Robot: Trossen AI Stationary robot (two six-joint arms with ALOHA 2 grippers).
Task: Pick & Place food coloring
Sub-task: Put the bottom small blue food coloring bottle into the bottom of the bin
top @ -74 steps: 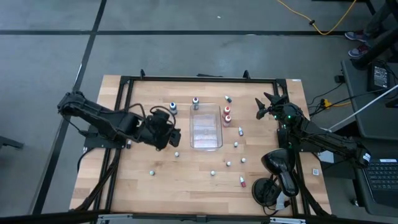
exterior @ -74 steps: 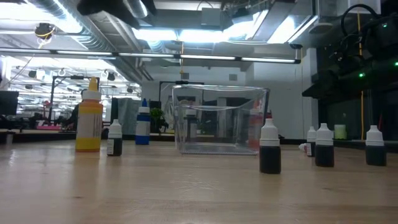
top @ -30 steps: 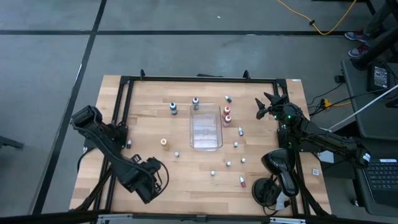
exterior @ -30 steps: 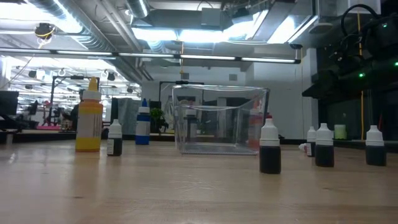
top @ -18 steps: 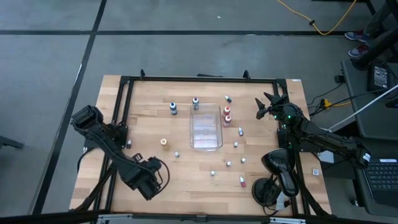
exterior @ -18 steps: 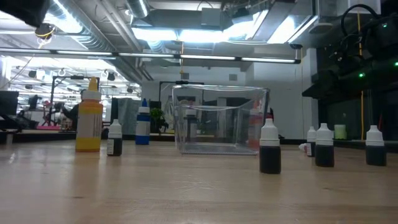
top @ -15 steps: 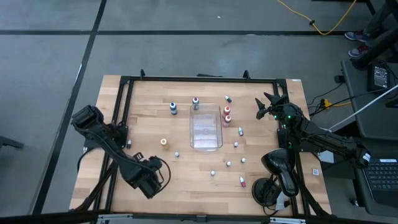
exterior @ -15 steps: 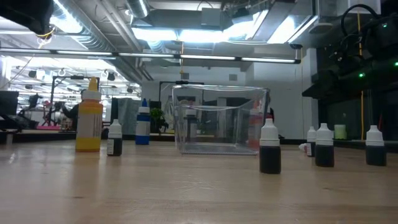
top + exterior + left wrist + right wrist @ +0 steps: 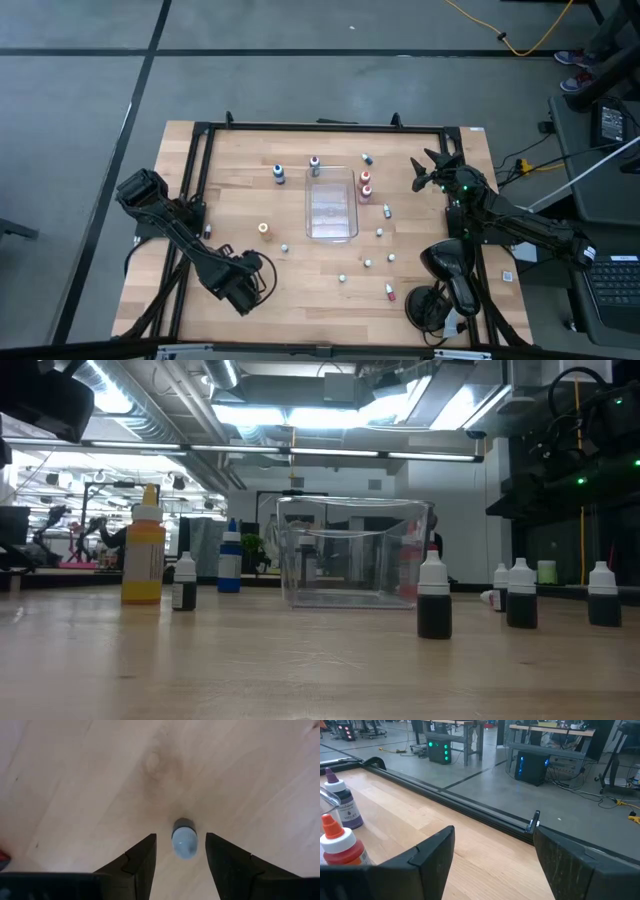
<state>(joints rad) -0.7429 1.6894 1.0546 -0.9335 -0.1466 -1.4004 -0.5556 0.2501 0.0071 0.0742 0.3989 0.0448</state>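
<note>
High view: the clear tray [image 9: 331,205] looks empty, and the food coloring bottles stand scattered on the worktop [image 9: 230,190] around it, so nearly all the placing seems left. The left tool [image 9: 243,285] hangs well left of the tray, toward the near edge; the right tool [image 9: 432,170] waits to the tray's right.

Low view: bottles ring the tray, none visibly inside.

Left wrist view: the left tool's fingers [image 9: 137,862] stand apart, straddling a pale-capped bottle [image 9: 184,839], not gripping it.

Right wrist view: the right tool is open and empty.
</note>
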